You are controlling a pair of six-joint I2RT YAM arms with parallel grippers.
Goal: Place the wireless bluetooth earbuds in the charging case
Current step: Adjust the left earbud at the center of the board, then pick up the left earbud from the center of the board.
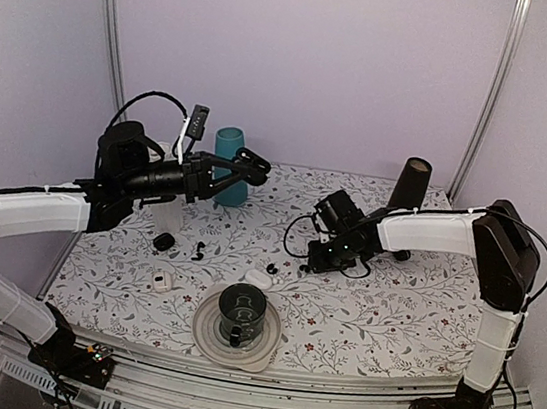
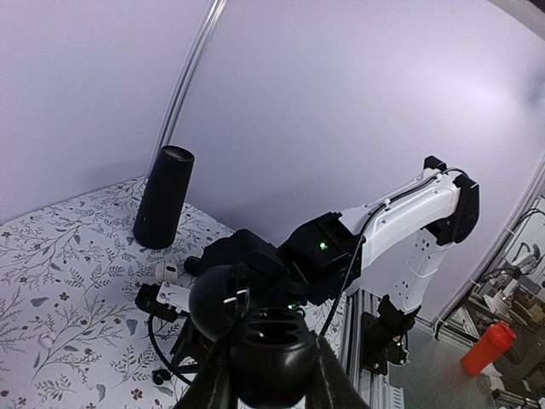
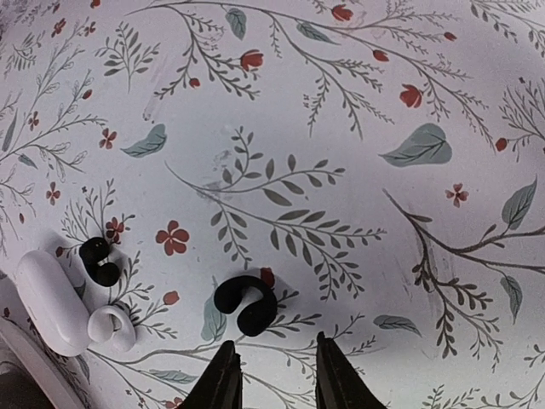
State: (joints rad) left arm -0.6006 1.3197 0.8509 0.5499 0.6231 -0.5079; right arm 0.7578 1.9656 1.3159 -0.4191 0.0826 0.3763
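1. The left gripper (image 2: 272,354) is raised high, up and left of the white pod (image 1: 258,278). Its fingers are clamped on a black oval pod, judged to be the open charging case (image 2: 223,302). Whether its wells hold anything cannot be told
2. The right gripper (image 3: 275,342) is low over the table, just right of the white pod, with its fingers narrowly parted and nothing between them
3. One black hooked earbud (image 3: 245,304) lies on the table right of the white pod, directly ahead of those fingertips. A second earbud (image 3: 98,260) lies just beside the pod
4. Assessment: early stage. Both black earbuds seen lie loose, so picking up the nearer one is the step in hand, and both insertions remain outstanding
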